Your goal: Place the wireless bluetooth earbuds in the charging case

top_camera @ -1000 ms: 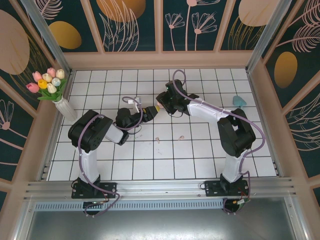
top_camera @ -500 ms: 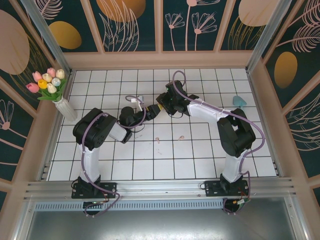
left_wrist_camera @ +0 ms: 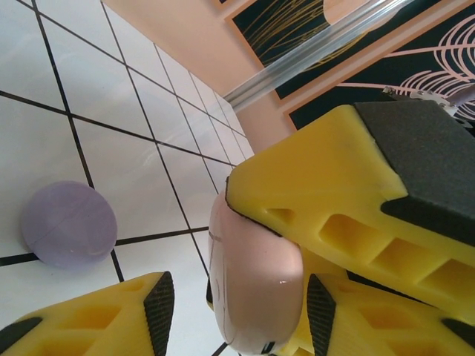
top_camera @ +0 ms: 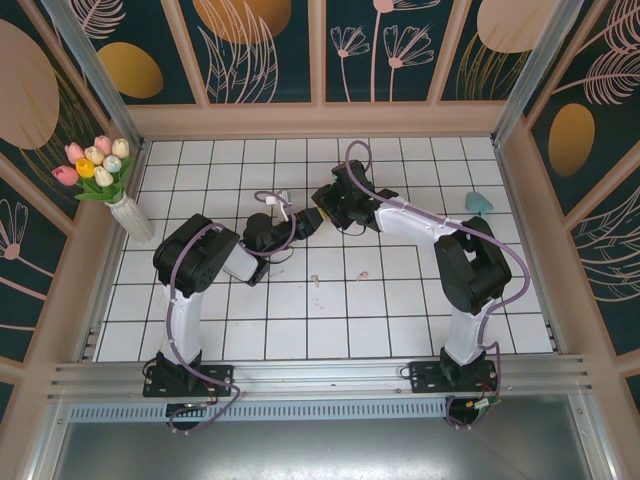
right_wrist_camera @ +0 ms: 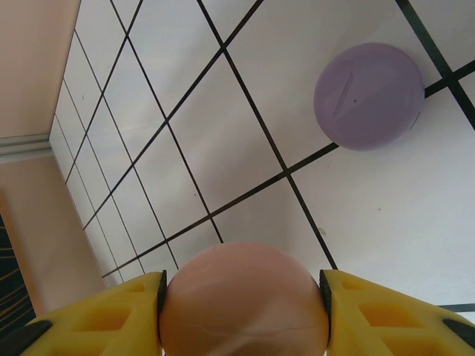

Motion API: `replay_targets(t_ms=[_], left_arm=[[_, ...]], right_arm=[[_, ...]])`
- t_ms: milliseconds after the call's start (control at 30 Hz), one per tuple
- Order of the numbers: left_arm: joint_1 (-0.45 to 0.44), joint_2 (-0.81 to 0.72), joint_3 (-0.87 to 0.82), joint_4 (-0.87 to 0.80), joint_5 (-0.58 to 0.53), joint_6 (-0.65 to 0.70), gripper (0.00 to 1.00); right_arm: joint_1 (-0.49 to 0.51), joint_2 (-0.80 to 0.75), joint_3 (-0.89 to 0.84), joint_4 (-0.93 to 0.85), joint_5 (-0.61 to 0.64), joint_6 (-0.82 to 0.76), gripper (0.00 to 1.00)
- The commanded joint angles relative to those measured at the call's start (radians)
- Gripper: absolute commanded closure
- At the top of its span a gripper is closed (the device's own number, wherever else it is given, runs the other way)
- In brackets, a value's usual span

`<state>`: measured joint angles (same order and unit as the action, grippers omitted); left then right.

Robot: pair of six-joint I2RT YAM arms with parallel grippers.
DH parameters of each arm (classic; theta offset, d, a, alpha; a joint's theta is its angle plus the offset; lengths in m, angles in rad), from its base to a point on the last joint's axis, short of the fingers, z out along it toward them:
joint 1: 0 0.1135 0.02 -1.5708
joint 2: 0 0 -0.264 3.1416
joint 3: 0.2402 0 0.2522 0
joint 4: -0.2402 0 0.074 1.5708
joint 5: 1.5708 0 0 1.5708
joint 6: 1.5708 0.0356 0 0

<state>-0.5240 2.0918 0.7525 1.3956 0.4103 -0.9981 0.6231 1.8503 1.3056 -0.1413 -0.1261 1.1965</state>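
Observation:
My right gripper (right_wrist_camera: 243, 297) is shut on a pale pink charging case (right_wrist_camera: 243, 308), pads pressed on both of its sides, held above the tiles. My left gripper (left_wrist_camera: 240, 311) straddles that same case (left_wrist_camera: 256, 289); floor shows between its left pad and the case, while its right pad is close to the case's other side. The two grippers (top_camera: 303, 222) (top_camera: 318, 214) meet nose to nose at mid-table. A purple case (left_wrist_camera: 68, 224) (right_wrist_camera: 369, 95) lies closed on the floor beyond them. Two pale pink earbuds (top_camera: 314, 280) (top_camera: 362, 274) lie on tiles nearer the arm bases.
A white vase of tulips (top_camera: 130, 215) stands at the left wall. A small teal object (top_camera: 479, 203) lies at the right near the wall. Wooden walls (top_camera: 320, 120) enclose the tiled floor on three sides.
The left arm has reached right until its gripper meets the right gripper, and its jaws have narrowed around the pink case. The right arm has stayed still.

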Motion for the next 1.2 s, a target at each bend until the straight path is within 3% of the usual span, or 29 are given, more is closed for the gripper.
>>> replay_targets(t_ms=[0,733,1000,1167], left_arm=[[-0.005,0.022,0.022,0.061,-0.016,-0.009,0.52],[-0.004,0.033,0.033,0.122,0.01,-0.025,0.86],[-0.005,0.018,0.024,0.139,0.048,-0.021,0.89],[-0.004,-0.021,0.019,0.121,0.101,0.004,0.91]], right_arm=[[-0.003,-0.017,-0.017,0.02,-0.017,0.015,0.59],[-0.004,-0.029,-0.012,0.015,-0.02,0.012,0.58],[-0.049,-0.086,-0.009,0.011,-0.012,0.004,0.37],[-0.109,-0.216,-0.075,0.019,0.008,-0.061,0.32]])
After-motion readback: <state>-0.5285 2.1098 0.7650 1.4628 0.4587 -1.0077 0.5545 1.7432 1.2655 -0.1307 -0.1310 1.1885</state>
